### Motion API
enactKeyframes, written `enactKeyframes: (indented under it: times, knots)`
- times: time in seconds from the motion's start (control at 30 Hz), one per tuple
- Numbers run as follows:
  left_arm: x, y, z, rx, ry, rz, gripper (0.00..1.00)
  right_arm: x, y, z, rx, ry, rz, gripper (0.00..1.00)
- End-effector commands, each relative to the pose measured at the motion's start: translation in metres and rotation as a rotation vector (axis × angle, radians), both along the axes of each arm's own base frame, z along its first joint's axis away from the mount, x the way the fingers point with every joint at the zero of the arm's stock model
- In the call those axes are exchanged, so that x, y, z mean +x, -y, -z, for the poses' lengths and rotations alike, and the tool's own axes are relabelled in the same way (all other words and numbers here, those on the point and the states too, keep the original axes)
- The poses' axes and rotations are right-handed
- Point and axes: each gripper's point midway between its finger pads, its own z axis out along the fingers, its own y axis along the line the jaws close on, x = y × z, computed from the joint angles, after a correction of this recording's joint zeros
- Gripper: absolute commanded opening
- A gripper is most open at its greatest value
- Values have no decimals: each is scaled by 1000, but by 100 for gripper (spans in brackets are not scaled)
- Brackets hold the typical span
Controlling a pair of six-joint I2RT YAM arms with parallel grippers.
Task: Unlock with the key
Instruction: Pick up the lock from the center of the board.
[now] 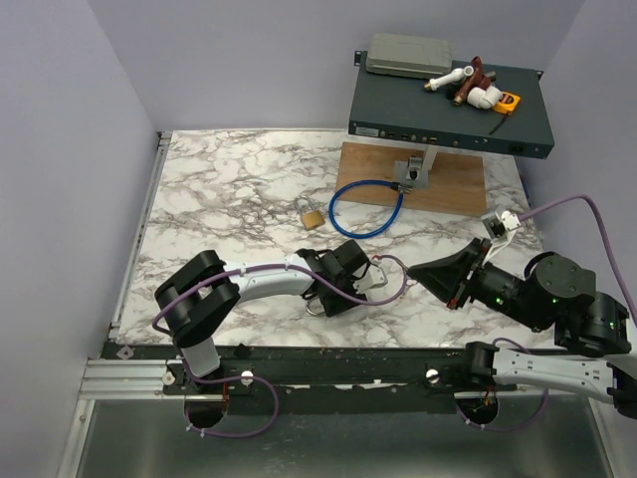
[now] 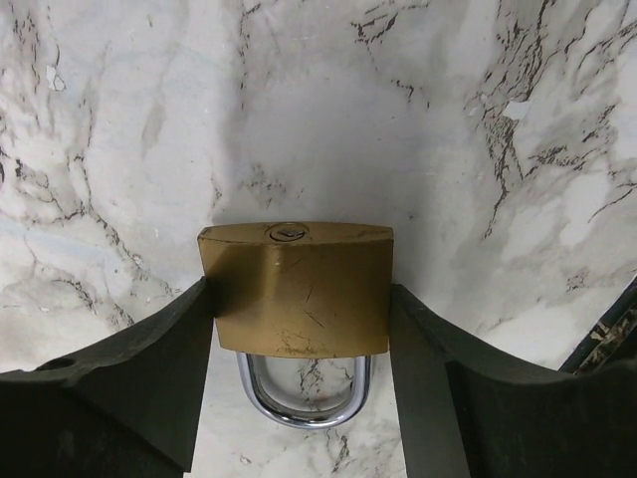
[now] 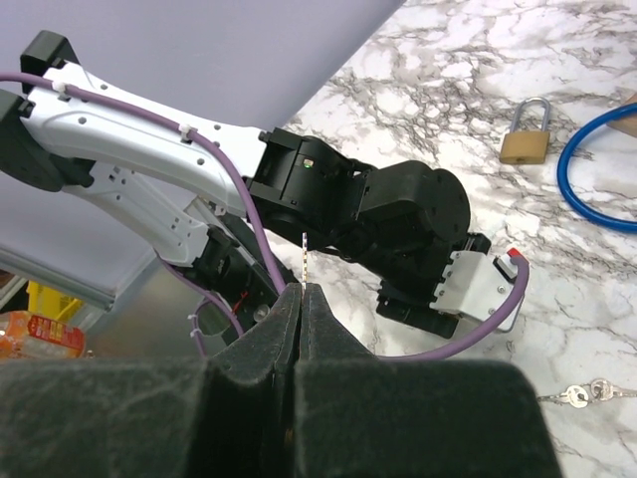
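Note:
My left gripper (image 2: pixel 301 299) is shut on a brass padlock (image 2: pixel 294 264) and grips its body from both sides just above the marble table. The keyhole (image 2: pixel 287 233) faces away from the wrist and the silver shackle (image 2: pixel 299 403) points back toward it. In the top view the left gripper (image 1: pixel 336 284) hides most of that padlock. My right gripper (image 3: pixel 301 291) is shut on the key (image 3: pixel 303 259), whose thin silvery blade sticks up out of the fingertips toward the left arm. In the top view the right gripper (image 1: pixel 416 271) is just right of the left wrist.
A second brass padlock (image 1: pixel 311 214) lies further back, next to a blue cable loop (image 1: pixel 366 209). A wooden board (image 1: pixel 453 184) and a dark box (image 1: pixel 448 110) with odd parts stand at the back right. Two spare keys (image 3: pixel 579 393) lie on the marble.

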Motion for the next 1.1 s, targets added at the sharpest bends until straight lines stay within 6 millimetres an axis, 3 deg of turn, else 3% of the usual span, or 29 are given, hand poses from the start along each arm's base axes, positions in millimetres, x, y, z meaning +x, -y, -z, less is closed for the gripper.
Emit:
enactKeyframes:
  times: [0.0, 0.17, 0.33, 0.43, 0.5, 0.6, 0.83, 1.07]
  knots:
    - [-12, 13, -4, -81, -56, -6, 36, -1, 10, -8, 3, 8, 9, 1]
    - [-28, 25, -10, -150, -145, 1, 27, -1, 12, -5, 0, 10, 15, 1]
    - [-22, 48, -23, -252, -122, 64, 20, 1, 11, -2, 1, 13, 24, 1]
    - [-20, 55, -32, -303, -126, 80, 0, 3, 12, -3, 0, 17, 33, 1]
    - [-17, 53, -44, -327, -117, 89, 0, 3, 11, -5, -2, 21, 33, 1]
    - [-9, 37, -79, -348, -55, 123, 0, 6, 9, -10, -10, 34, 36, 1]
    - [-14, -31, -181, -372, 130, 277, 0, 7, -1, -30, -8, 84, 8, 1]
    - [-57, -52, -267, -681, 465, 563, 0, -3, -3, -43, 12, 111, -54, 0]
